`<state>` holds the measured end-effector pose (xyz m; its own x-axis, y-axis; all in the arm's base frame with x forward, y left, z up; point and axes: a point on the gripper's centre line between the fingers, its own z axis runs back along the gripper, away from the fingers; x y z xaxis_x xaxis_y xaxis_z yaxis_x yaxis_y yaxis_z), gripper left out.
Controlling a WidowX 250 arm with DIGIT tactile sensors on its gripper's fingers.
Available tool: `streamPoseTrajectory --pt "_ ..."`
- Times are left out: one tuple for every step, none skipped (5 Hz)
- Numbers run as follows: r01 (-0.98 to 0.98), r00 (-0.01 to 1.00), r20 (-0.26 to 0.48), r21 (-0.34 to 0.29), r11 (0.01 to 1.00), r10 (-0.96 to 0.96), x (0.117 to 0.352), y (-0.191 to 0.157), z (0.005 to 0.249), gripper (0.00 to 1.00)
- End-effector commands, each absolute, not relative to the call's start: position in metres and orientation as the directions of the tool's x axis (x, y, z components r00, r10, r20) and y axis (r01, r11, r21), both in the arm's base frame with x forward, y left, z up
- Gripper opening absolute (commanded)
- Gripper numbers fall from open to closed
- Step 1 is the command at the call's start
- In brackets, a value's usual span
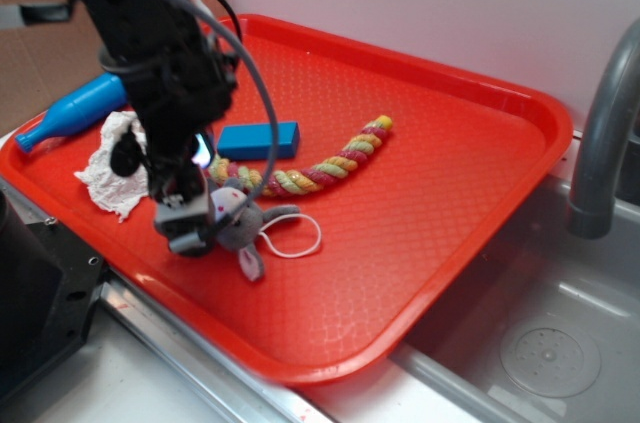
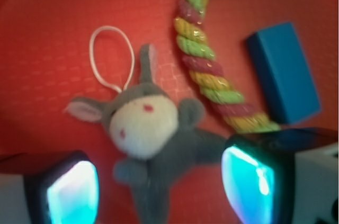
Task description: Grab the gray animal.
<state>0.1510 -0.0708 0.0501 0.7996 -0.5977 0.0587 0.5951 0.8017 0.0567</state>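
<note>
- Pincer (image 1: 190,226) is down low over the gray animal (image 1: 238,226), near the front edge of the red tray (image 1: 430,233). Jaws stand wide, nothing held.
- Wrist view: the two glowing pads (image 2: 71,195) sit either side of the toy's lower body, head (image 2: 143,126) just ahead of the gap. I judge that's a straddle for a squeeze across the torso, the thickest soft part, not across the floppy ears.
- Toy lies flat on its back, pale face up, one ear out to the side, the other pointing towards the rope. Its white cord loop (image 1: 293,236) trails loose on the tray, clear of the pads.
- Braided rope (image 1: 318,169) runs just beside the toy's head, one end near one pad. Risk: pinching rope together with plush if the closing line drifts that way.
- Blue block (image 1: 258,140) sits behind the rope, apart from the toy. Crumpled white tissue (image 1: 112,168) and blue bottle (image 1: 75,110) lie at the tray's far corner, behind the arm, out of the way.
- Can't tell from either view if the pads touch the tray.
- Tray has a fine textured floor and raised rim, so things shouldn't slide off.
- Tray rests on a metal worktop (image 1: 150,383) beside a sink basin (image 1: 550,343), gray tap (image 1: 600,133) alongside, white wall behind.
</note>
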Motion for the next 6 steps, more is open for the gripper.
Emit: streamPoseTrajectory --pt "0.680 0.727 0.109 0.022 0.733 -0.678 0.161 -0.088 0.029 1.00" --pt "0.647 0.759 0.061 0.028 0.762 -0.648 0.160 -0.077 0.026 1.00" --pt "0.581 0.813 0.034 0.034 0.813 -0.582 0.156 -0.055 0.028 1.00" --pt "0.501 0.865 0.018 0.027 0.865 -0.501 0.156 -0.032 0.028 0.00" --pt "0.443 0.897 0.008 0.020 0.897 -0.443 0.154 -0.018 0.030 0.00" --pt "0.363 0.932 -0.008 0.016 0.932 -0.363 0.154 -0.011 0.043 0.00"
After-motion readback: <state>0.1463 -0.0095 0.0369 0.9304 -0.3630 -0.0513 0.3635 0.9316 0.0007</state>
